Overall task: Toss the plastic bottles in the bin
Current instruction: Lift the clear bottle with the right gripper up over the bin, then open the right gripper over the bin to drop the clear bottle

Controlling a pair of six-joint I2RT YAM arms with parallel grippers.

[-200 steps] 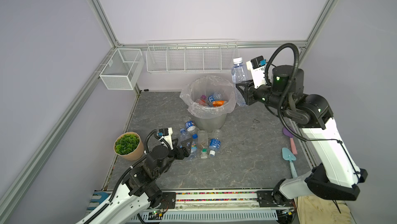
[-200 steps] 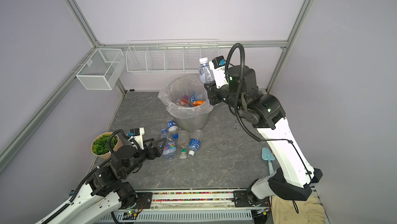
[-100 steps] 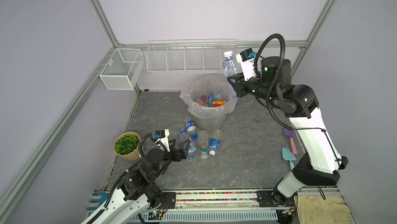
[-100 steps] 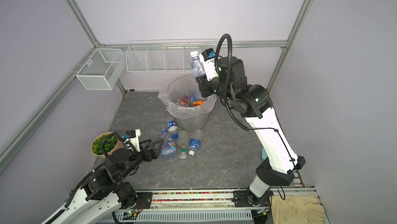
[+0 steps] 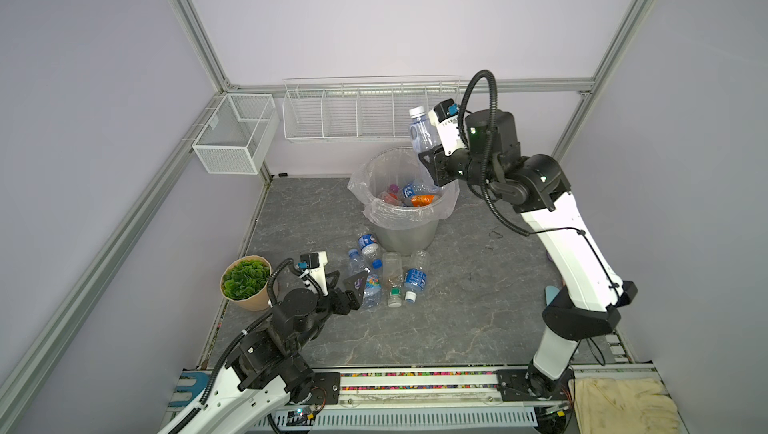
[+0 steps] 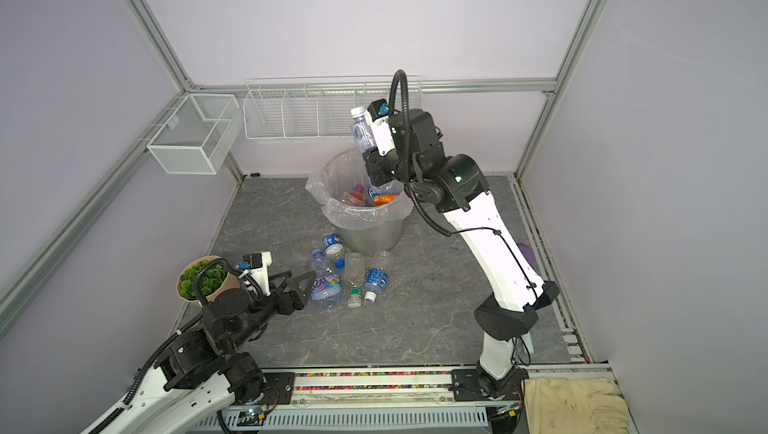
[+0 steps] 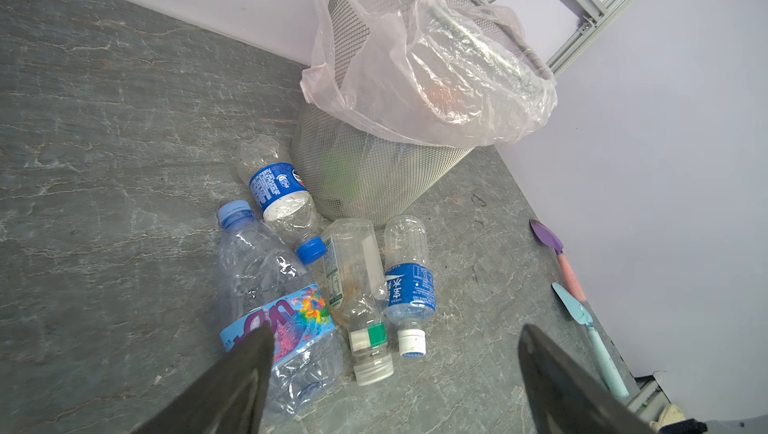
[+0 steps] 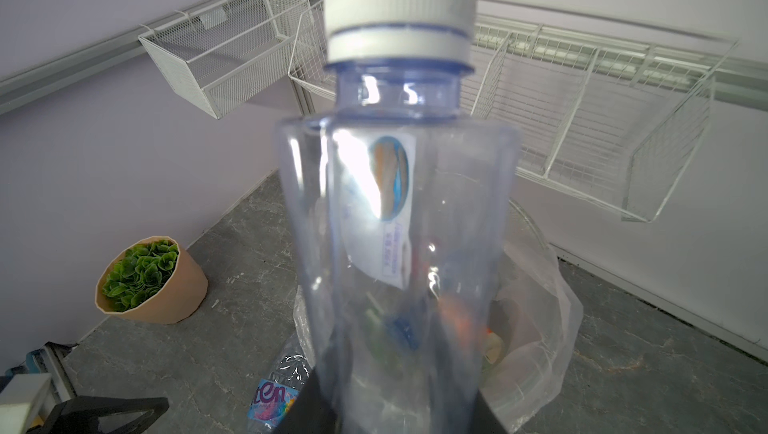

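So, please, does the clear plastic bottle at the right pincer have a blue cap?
No, the clear plastic bottle has a white ribbed cap.

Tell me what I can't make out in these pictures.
- Right gripper: grip unclear; the clear bottle covers it in the right wrist view.
- Bin: its bottom is hidden by its wall and the bottles inside in both top views.
- Yellow cloth: cut off by the lower edge in both top views.

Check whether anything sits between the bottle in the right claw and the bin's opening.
Nothing visible does. The white-capped bottle stands upright in the right claw above the bin, whose lined mouth is open, with only bottles inside.
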